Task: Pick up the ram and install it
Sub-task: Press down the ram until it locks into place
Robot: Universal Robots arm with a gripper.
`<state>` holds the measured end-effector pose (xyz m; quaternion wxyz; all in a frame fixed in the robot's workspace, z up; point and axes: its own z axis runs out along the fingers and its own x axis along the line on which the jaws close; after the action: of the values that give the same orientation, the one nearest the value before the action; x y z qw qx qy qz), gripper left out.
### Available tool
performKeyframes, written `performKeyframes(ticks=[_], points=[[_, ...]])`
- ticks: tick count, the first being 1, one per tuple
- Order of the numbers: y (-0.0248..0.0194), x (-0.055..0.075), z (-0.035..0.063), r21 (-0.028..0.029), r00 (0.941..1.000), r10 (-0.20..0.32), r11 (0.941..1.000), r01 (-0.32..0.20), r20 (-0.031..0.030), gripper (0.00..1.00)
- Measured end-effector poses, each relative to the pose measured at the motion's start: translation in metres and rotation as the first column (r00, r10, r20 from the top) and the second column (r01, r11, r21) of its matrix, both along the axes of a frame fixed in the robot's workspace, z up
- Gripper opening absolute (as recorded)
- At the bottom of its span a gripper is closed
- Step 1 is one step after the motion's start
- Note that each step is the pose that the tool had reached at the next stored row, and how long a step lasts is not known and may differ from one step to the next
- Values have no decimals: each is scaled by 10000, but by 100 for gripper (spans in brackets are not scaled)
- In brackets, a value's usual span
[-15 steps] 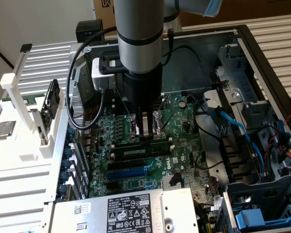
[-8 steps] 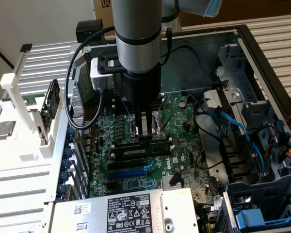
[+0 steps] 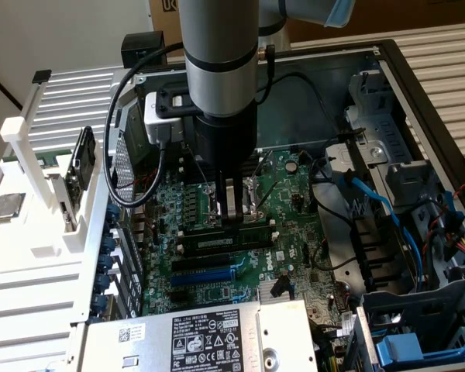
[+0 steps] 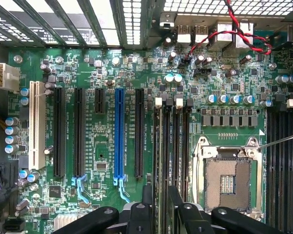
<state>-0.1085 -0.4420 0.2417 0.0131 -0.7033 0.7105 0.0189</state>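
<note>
The ram (image 3: 217, 242), a narrow green stick with a white label, stands on edge in one of the black memory slots (image 4: 172, 141) beside the CPU socket (image 4: 228, 181). My gripper (image 3: 233, 220) reaches straight down onto the stick's top edge near its middle. Its fingers (image 4: 145, 210) sit close together on either side of the stick. In the wrist view the stick is edge-on between the fingers and hard to tell from the slot line under it.
The open computer case (image 3: 387, 62) surrounds the motherboard. A blue connector slot (image 4: 119, 136) and black expansion slots lie beside the memory slots. Blue and black cables (image 3: 364, 201) and drive cages crowd the exterior view's right. A power supply (image 3: 209, 333) is near the front. A white rack (image 3: 31, 155) stands outside the case.
</note>
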Motion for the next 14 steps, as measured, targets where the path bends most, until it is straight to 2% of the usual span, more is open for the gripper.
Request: performKeyframes(ticks=[1, 3, 7, 9, 14], points=[[0, 0, 0, 0, 10000, 0, 10000, 0, 0, 25], [0, 0, 0, 0, 10000, 0, 10000, 0, 0, 11], [0, 0, 0, 0, 10000, 0, 10000, 0, 1, 11], [0, -14, 1, -2, 10000, -2, 10000, 2, 42, 11], [10, -26, -8, 2, 10000, 1, 10000, -1, 50, 11]])
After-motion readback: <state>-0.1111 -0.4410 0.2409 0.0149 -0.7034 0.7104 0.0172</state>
